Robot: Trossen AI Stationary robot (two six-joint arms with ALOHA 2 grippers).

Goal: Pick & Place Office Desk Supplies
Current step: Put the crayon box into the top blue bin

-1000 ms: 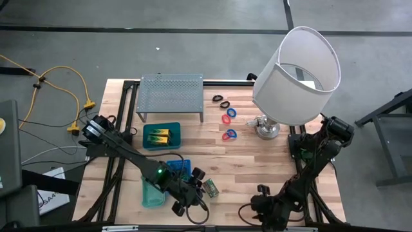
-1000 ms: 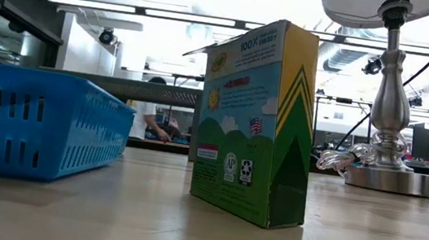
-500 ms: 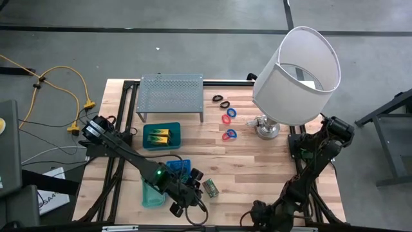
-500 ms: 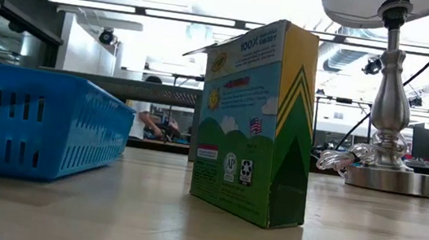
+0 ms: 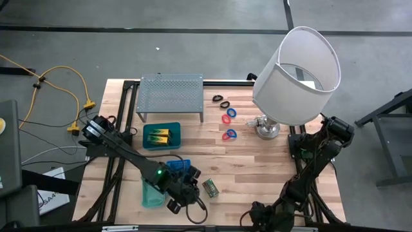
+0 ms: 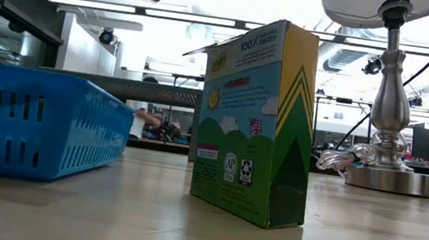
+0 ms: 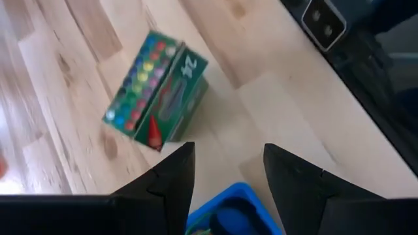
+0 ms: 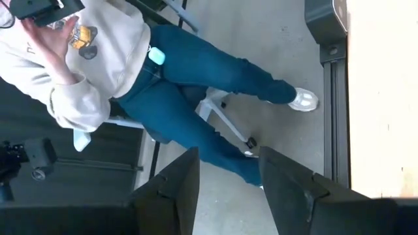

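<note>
Pale wooden planks make up the counter (image 5: 257,161), which is framed in black rails and stands on a grey floor. Toward the far left side, a grey perforated metal rack (image 5: 170,92) is set, and just in front of it a small teal tray (image 5: 161,136) is seen with yellow-green packets (image 5: 161,135) lying inside. Nearer the front edge, a blue slotted plastic basket (image 6: 34,122) is placed, and over its near corner the left hand (image 5: 182,196) is held, its two dark fingers (image 7: 171,179) spread apart with nothing between them. Just beside that hand, a green and yellow cardboard crayon box (image 5: 210,187) is stood upright on the planks, clear of the fingers and apart from the basket. Farther back, in the middle, two black loops (image 5: 221,100) and red and blue rings (image 5: 229,124) are scattered on the bare wood, near the rack's right end. To their right, a silver-stemmed lamp with a big white shade (image 5: 296,74) is stood. At the front right edge, the right hand (image 8: 228,183) is hung over the counter's rim, its fingers parted and empty, and a seated person in jeans (image 8: 196,85) is seen beyond it.
</note>
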